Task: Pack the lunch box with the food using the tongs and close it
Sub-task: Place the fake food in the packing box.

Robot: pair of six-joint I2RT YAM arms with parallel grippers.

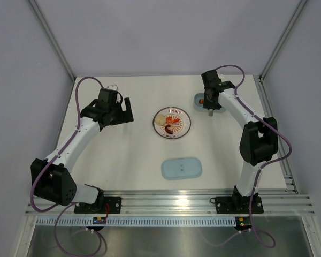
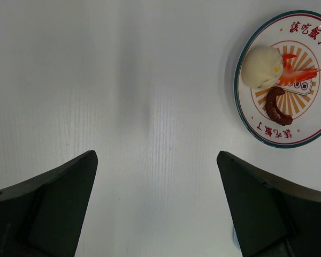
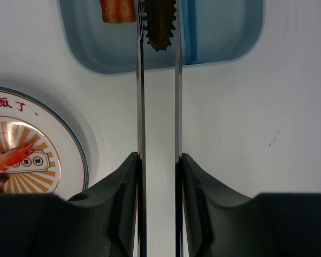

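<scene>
The tongs (image 3: 140,107) run straight out from the right tool (image 3: 159,160), tips pointing into the lunch box (image 3: 224,27) at the far right of the desk (image 2: 150,80). Their arms are slim, silvery and nearly parallel, with a dark brown serrated piece (image 3: 159,24) between the tips, beside a red-orange piece (image 3: 117,9). The right tool, partly closed, clamps the tongs, its arm stretched forward. The left tool (image 2: 156,160) gapes wide and empty near the plate (image 2: 246,115).

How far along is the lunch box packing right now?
Done: one red-orange piece lies in the lunch box. In hand: the right end effector grips the tongs, tips over the box. Still to do: shrimp, a white piece and a dark brown piece sit on the plate; the lid lies apart from the box. Left end effector open, empty.
</scene>
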